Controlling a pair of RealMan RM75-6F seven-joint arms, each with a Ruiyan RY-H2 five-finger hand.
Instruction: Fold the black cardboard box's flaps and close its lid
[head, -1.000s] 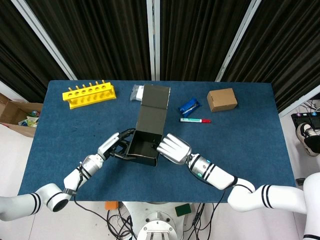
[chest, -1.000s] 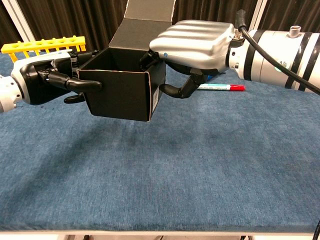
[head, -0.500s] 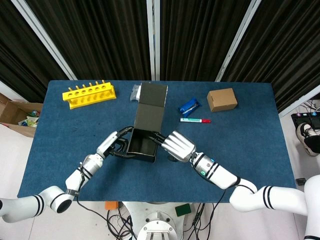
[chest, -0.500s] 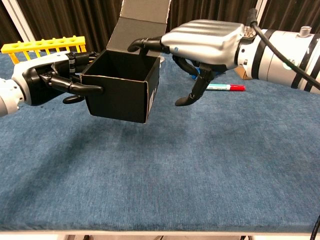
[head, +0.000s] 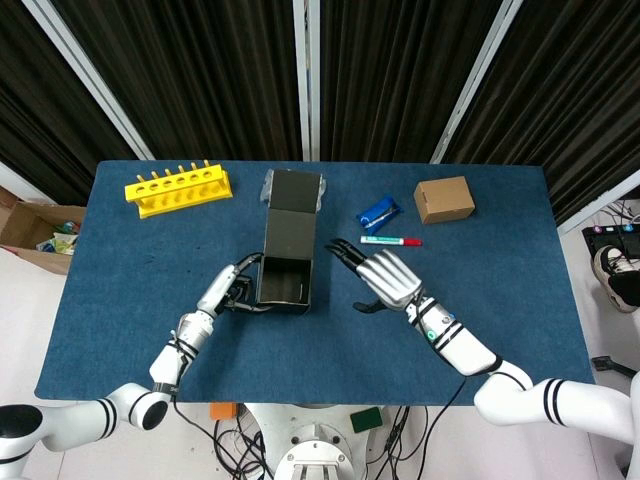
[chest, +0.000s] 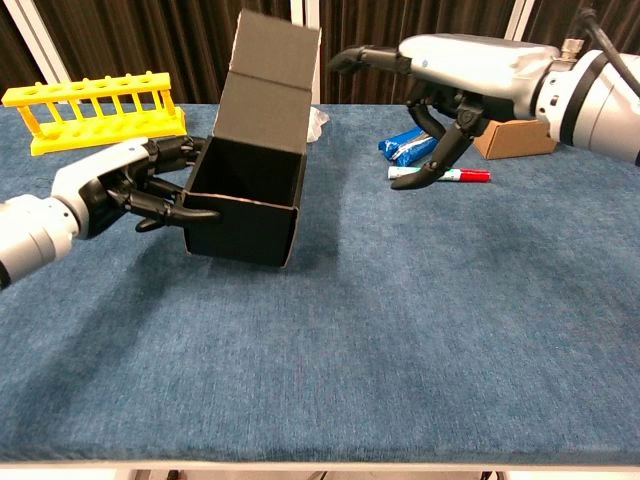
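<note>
Head view: black cardboard box (head: 283, 283) sat near the table (head: 520, 300) middle, open-topped, lid (head: 291, 212) laid back toward the far edge. Left hand (head: 232, 290) gripped the box's left end, fingers around the outside. Right hand (head: 385, 277) hung to the right of the box — apart from it, fingers spread, holding nothing. Beyond the box: yellow tube rack (head: 179, 189) far to its left, red-capped marker (head: 390, 240), blue packet (head: 379, 212) and small brown box (head: 444, 200) to its right.

Chest view: box (chest: 243, 215) tilted a little, lid (chest: 269, 97) standing up behind the opening. Left hand (chest: 130, 190) clamped on the end nearest it, one finger lying along the front rim. Right hand (chest: 452, 85) raised above and right of the box, splayed and empty.

Judged risks: held by its left end only, so a push on the lid from the right hand could pivot or slide the box out of that grip. Could also crush the thin wall if squeezed harder. State of the side flaps impossible to make out.
</note>
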